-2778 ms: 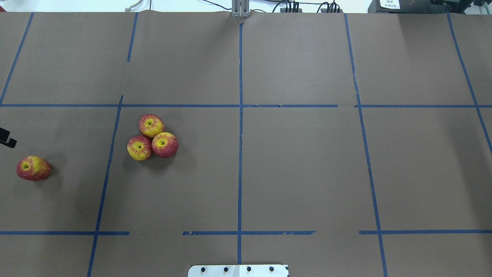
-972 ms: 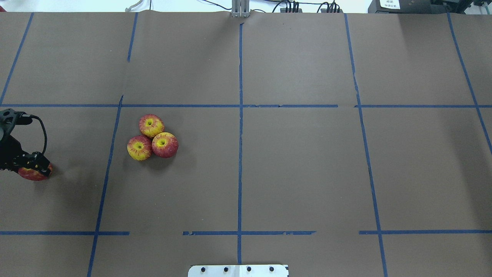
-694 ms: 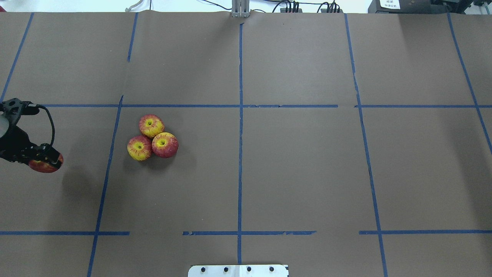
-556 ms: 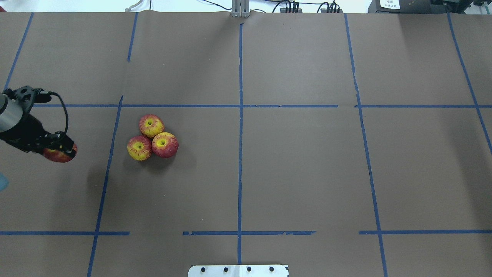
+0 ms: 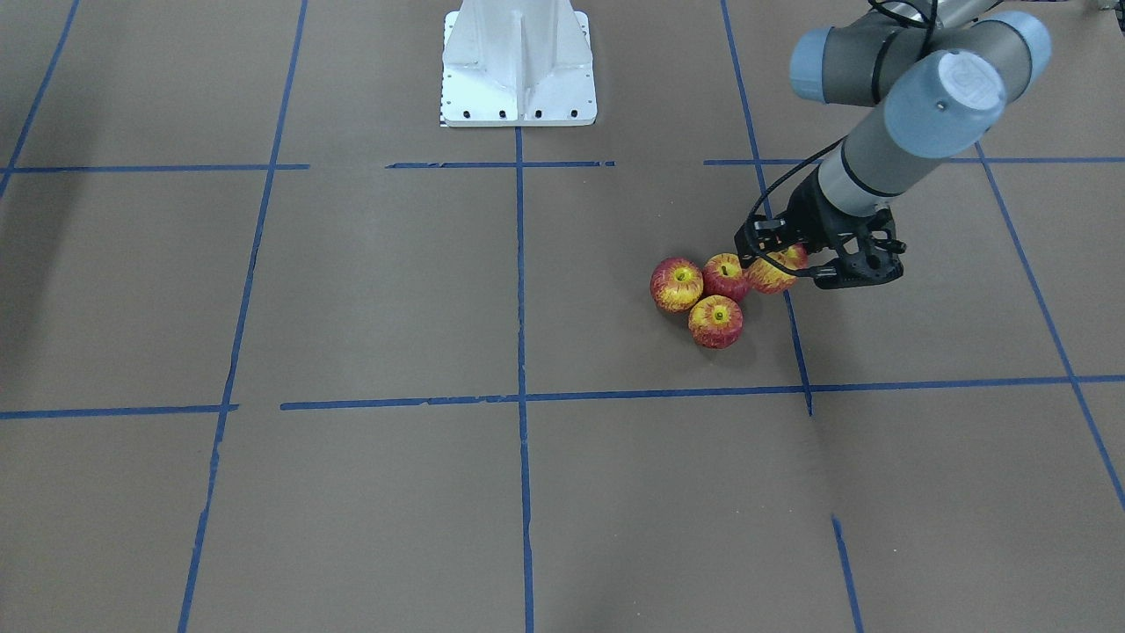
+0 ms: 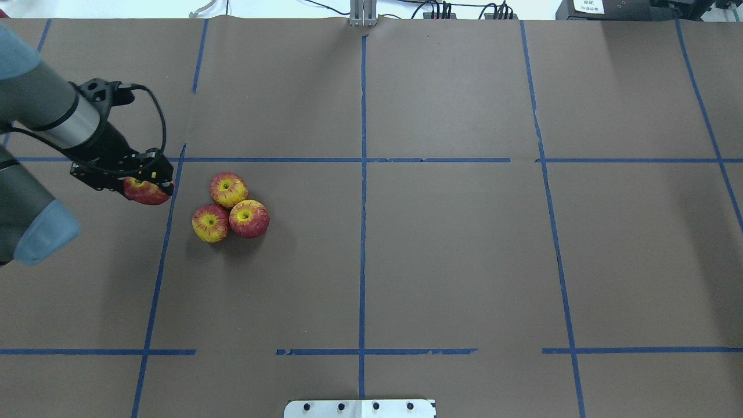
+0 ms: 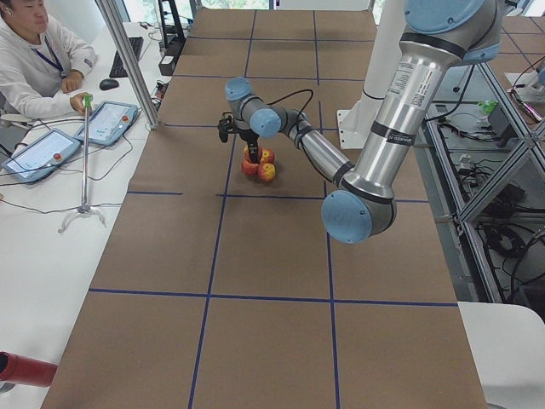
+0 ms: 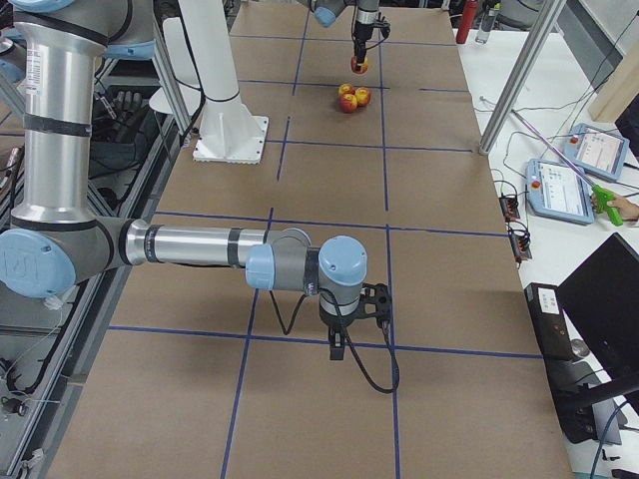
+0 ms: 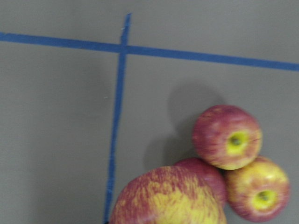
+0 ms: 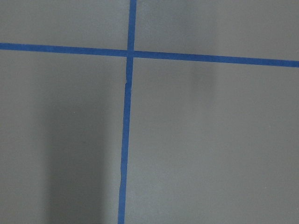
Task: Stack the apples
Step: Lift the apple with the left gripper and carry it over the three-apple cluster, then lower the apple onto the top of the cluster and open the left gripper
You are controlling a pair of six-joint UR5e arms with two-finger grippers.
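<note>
Three apples sit touching in a cluster on the brown table: one [image 6: 228,189] farther from me, two [image 6: 210,223] [image 6: 249,218] nearer. They also show in the front view [image 5: 715,321]. My left gripper [image 6: 145,184] is shut on the fourth apple [image 6: 146,193] and holds it above the table, just left of the cluster. In the left wrist view the held apple [image 9: 168,198] fills the bottom edge, with the cluster [image 9: 227,136] beyond it. My right gripper [image 8: 339,347] shows only in the exterior right view, high over bare table far from the apples. I cannot tell whether it is open.
Blue tape lines [image 6: 363,174] split the brown table into squares. The white robot base [image 5: 518,61] stands at the table's near edge. A seated operator [image 7: 34,60] with tablets is beyond the far edge.
My left gripper came in from the left, shut on the lone apple at the far left, lifted it and carried it right and away from me, close to the cluster.
</note>
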